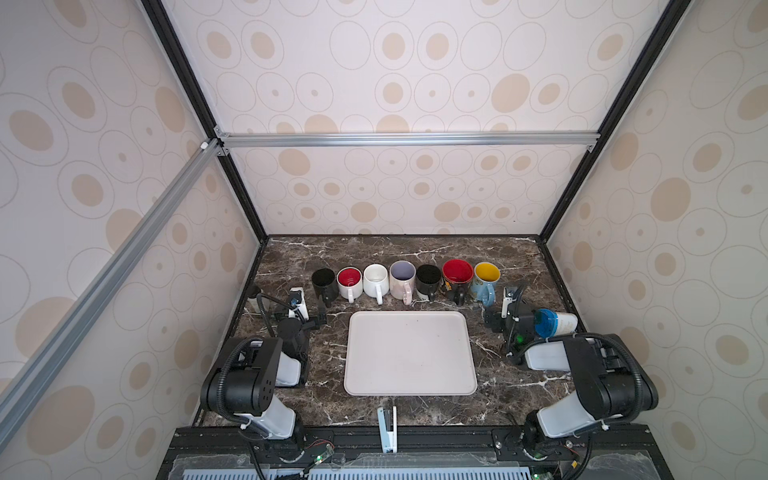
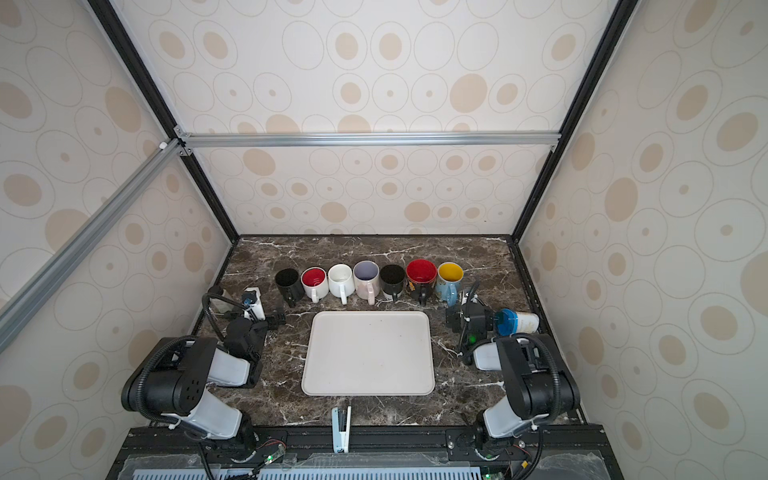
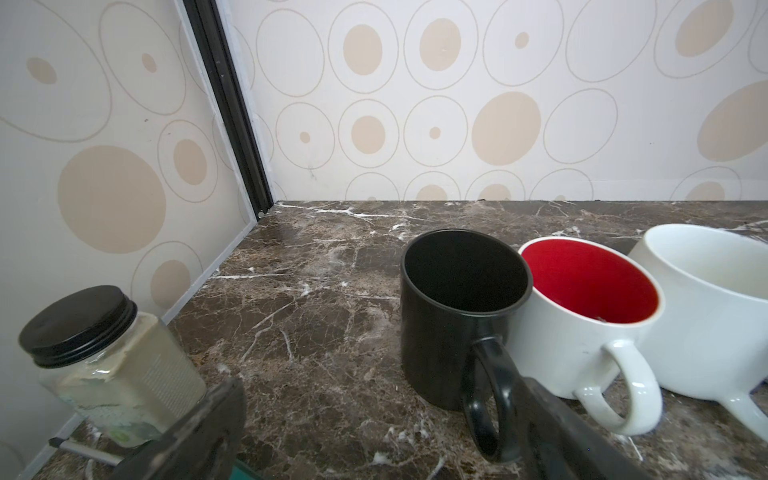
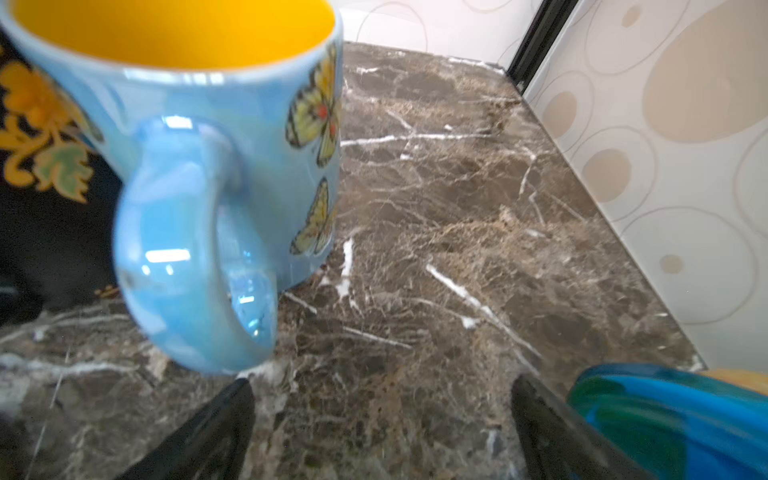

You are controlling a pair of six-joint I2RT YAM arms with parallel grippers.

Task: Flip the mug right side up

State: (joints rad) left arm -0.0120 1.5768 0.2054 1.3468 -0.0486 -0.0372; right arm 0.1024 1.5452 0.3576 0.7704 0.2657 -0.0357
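At the far left a squarish glass jar (image 3: 112,365) with a ribbed black screw lid stands by the wall on the brown, white-veined marble table (image 1: 415,249). The left gripper (image 3: 380,386) sits low, its fingers (image 3: 199,432) spread wide with nothing between them, one just beside the looped handle of the matte black mug (image 3: 457,316). That mug begins a row of seven glossy ceramic mugs (image 1: 402,279), all standing mouth-up behind a smooth cream tray (image 1: 409,353) with rounded corners. The row ends in a shiny blue butterfly mug (image 4: 232,104), yellow inside. The right gripper (image 4: 382,384) is also spread and empty, between that mug's thick handle and a pale mug (image 1: 563,322) lying on its side, open blue mouth toward the gripper.
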